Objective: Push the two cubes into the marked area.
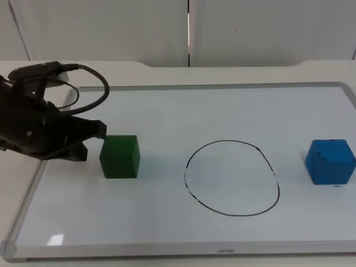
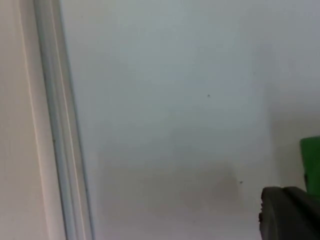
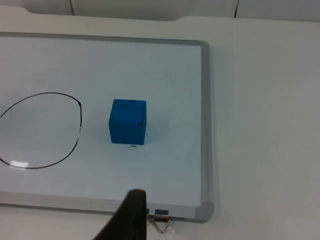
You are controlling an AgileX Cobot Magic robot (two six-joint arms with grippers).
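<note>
A green cube (image 1: 120, 157) sits on the whiteboard (image 1: 178, 111), left of a black hand-drawn oval (image 1: 232, 177). My left gripper (image 1: 94, 135) is low at the cube's left face, its tip touching or nearly touching the upper left edge. In the left wrist view a sliver of the green cube (image 2: 311, 155) shows just past a black fingertip (image 2: 290, 212). A blue cube (image 1: 330, 161) rests right of the oval, apart from it. The right wrist view looks down from a distance on the blue cube (image 3: 128, 121) and part of the oval (image 3: 45, 131); a fingertip (image 3: 131, 215) hangs over the board's edge.
The whiteboard has a raised metal frame (image 1: 33, 183) all round. A binder clip (image 3: 160, 220) grips the frame near the right fingertip. White table surrounds the board, and the grey partition wall (image 1: 183, 28) stands behind.
</note>
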